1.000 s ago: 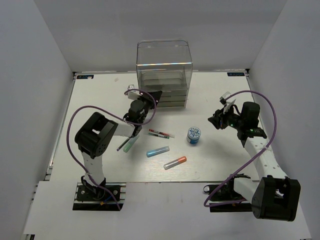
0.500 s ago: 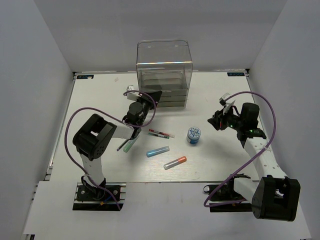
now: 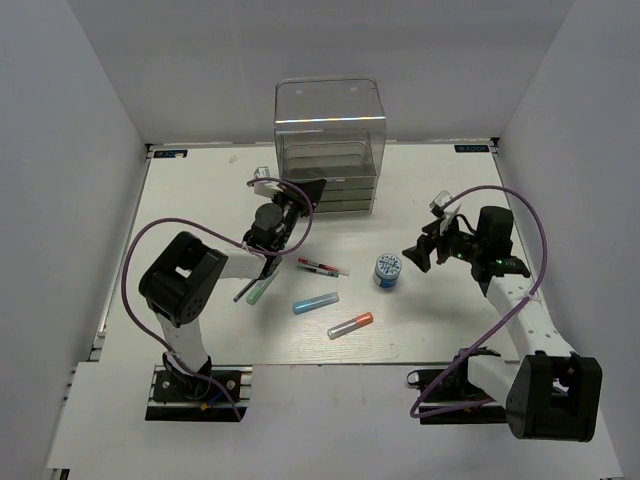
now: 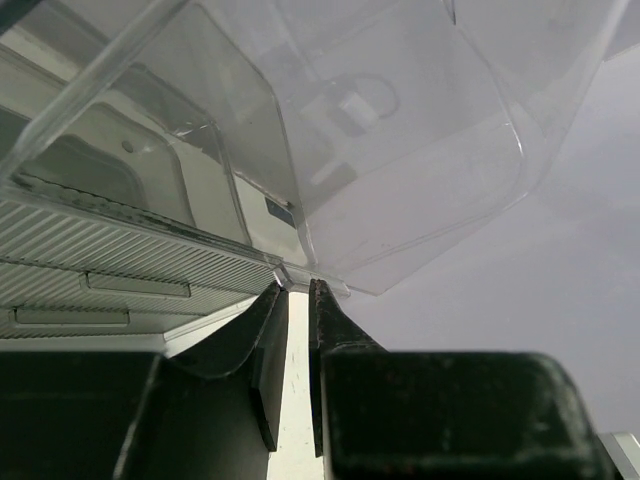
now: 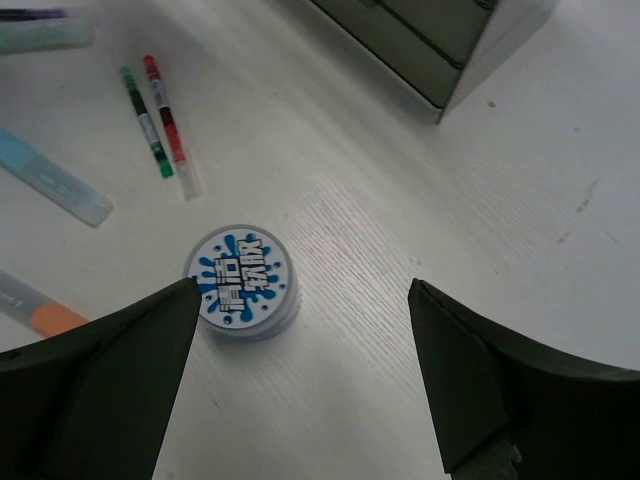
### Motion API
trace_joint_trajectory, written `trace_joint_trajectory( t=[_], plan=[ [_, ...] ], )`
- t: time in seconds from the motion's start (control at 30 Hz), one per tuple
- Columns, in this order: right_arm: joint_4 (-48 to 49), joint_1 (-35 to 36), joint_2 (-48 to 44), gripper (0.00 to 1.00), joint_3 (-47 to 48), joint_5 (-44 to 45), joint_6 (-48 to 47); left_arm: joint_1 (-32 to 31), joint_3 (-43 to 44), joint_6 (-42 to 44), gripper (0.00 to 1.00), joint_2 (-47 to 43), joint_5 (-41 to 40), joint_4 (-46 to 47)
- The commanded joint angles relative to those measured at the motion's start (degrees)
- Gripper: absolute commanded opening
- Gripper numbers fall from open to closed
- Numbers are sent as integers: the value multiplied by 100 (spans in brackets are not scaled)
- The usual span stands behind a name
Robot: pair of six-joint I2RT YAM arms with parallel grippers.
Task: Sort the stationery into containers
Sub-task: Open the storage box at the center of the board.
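Observation:
The clear organiser (image 3: 328,150) with stacked drawers stands at the back of the table. My left gripper (image 3: 303,192) is at its lower left front. In the left wrist view the left gripper (image 4: 295,287) is shut, its tips against a clear lip of the organiser (image 4: 400,150); I cannot tell if the lip is pinched. The blue-white jar (image 3: 388,268) lies mid-table. My right gripper (image 3: 418,252) hangs open just right of it. In the right wrist view the jar (image 5: 243,280) sits by the left finger of the right gripper (image 5: 303,290), with bare table between the fingers.
Loose pens lie left of the jar: a white-red pen (image 3: 323,266), a teal-green marker (image 3: 259,290), a light blue marker (image 3: 316,302) and an orange-tipped marker (image 3: 351,324). A thin green pen (image 5: 145,122) lies beside the white-red pen (image 5: 168,125). White walls enclose the table.
My right gripper has opened wide and moved left toward the jar. The left gripper has stayed shut at the organiser's front.

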Motion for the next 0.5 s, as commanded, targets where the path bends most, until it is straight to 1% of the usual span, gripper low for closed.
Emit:
trace_joint_trajectory(
  t=[0.0,0.13,0.2,0.3,0.47],
  plan=[
    [-214,295,-68,90,20,-437,-521,-8,96,143,25,-493,35,529],
    [-179,576,-50,90,-128,-384,-925,-8,96,143,25,-546,35,529],
    [-170,682,11,90,-251,-349,-1346,-8,96,196,25,-607,87,529],
    [-223,858,222,90,-270,-166,-1812,-8,96,196,25,-668,88,529],
    [-469,1051,818,90,-77,-59,-2156,-8,149,301,25,-801,88,415]
  ],
)
